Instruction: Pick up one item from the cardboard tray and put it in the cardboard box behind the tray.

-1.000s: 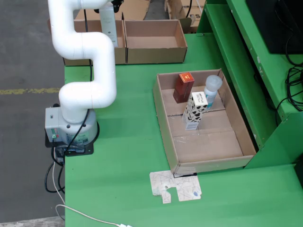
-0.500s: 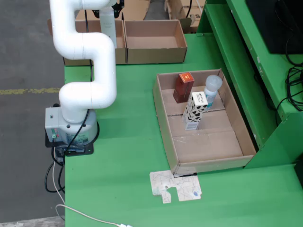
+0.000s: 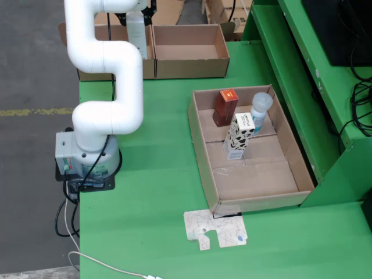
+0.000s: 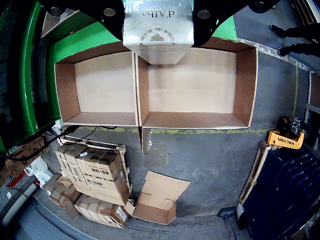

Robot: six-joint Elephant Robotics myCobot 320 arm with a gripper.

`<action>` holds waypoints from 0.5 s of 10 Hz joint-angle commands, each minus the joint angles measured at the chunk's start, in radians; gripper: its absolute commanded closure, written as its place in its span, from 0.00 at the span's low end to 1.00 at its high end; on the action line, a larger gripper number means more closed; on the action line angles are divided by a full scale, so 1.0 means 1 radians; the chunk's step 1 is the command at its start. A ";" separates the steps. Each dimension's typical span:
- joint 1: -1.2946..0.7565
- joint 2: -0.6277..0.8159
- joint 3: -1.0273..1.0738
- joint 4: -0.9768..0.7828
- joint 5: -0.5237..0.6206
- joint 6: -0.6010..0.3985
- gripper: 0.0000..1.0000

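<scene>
The hand [image 4: 159, 12] grips a white carton [image 4: 158, 30] by its two opposite side faces, poised above two open cardboard boxes [image 4: 195, 80] directly below it. The carton looks light and stiff, its smooth faces possibly slippery, so a firm mid-body squeeze seems wise.

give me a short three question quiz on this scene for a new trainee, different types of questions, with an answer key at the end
1. True or false: the end effector is shut on a white carton.
2. Multiple choice: in the fixed view, how many items stand in the cardboard tray? A) one B) three C) five
3. Short answer: in the wrist view, what lies directly below the carton?

Key
1. True; the jaws flank it on both sides.
2. B: the red box, the black-and-white patterned carton and the capped bottle.
3. Two open, empty cardboard boxes side by side; the carton hangs roughly over their shared wall.
</scene>
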 commanded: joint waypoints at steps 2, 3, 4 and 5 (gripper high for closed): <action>-0.035 0.008 0.026 0.025 -0.021 -0.042 1.00; -0.035 0.008 0.026 0.025 -0.021 -0.042 1.00; -0.044 0.002 0.026 0.028 -0.029 -0.049 1.00; -0.055 -0.004 0.026 0.032 -0.034 -0.058 1.00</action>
